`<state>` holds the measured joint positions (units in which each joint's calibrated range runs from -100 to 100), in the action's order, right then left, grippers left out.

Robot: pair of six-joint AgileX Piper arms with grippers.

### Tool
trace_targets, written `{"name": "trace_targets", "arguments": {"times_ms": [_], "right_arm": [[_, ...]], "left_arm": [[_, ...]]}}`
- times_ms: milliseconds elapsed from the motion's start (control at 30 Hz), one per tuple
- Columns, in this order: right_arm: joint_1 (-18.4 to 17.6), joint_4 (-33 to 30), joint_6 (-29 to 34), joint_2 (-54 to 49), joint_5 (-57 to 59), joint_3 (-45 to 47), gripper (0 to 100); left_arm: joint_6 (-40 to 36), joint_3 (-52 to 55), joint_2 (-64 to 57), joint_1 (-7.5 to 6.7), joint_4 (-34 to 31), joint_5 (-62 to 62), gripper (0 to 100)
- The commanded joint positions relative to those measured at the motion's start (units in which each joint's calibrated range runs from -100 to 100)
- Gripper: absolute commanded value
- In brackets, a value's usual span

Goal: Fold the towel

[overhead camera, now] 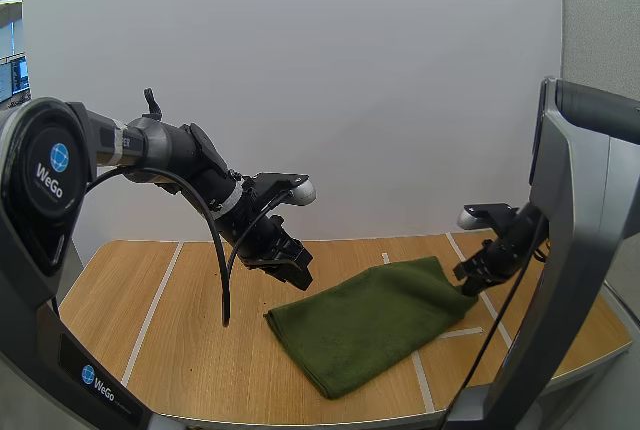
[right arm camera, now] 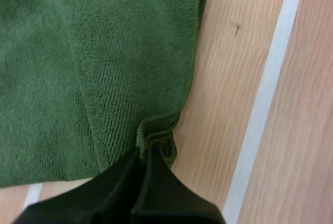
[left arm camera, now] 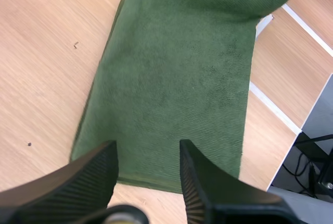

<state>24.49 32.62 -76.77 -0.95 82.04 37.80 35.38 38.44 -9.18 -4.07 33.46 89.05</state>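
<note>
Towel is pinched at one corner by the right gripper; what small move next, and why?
Probably lower the left gripper onto the towel's nearest edge and pinch it. Its fingers stand open above that edge, holding nothing, while the right gripper pinches a corner at the other end.

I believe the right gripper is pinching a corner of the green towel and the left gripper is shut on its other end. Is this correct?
Not quite. The left gripper is open: in the left wrist view its fingers stand apart above the green towel, holding nothing. The right gripper does pinch a corner, as the right wrist view shows.
</note>
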Motion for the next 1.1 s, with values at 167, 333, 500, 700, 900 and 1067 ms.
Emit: {"name": "trace_targets", "arguments": {"times_ms": [167,333,500,700,900,1067], "right_arm": [[6.2,0.4,-7.3,-6.1,0.8,9.0,0],[7.2,3.0,-7.8,-6.9,0.8,9.5,0],[7.2,4.9,-7.8,-6.9,1.8,9.5,7],[7.2,8.3,-7.8,-7.4,3.2,9.3,100],[7.2,11.6,-8.6,-12.9,3.2,9.3,100],[7.2,11.6,-8.6,-20.1,3.4,9.3,100]], "left_arm": [[-0.5,0.2,-0.5,0.03,-1.4,3.8,62],[-1.0,0.2,-0.5,0.03,-1.6,3.8,62],[-1.3,0.2,-0.5,0.03,-1.6,4.3,62],[-1.8,0.2,-0.5,0.03,-1.6,5.7,62],[-3.6,0.2,-0.2,0.03,-2.8,-0.1,62],[-4.7,0.2,0.0,0.17,-6.4,-6.3,69]]}}
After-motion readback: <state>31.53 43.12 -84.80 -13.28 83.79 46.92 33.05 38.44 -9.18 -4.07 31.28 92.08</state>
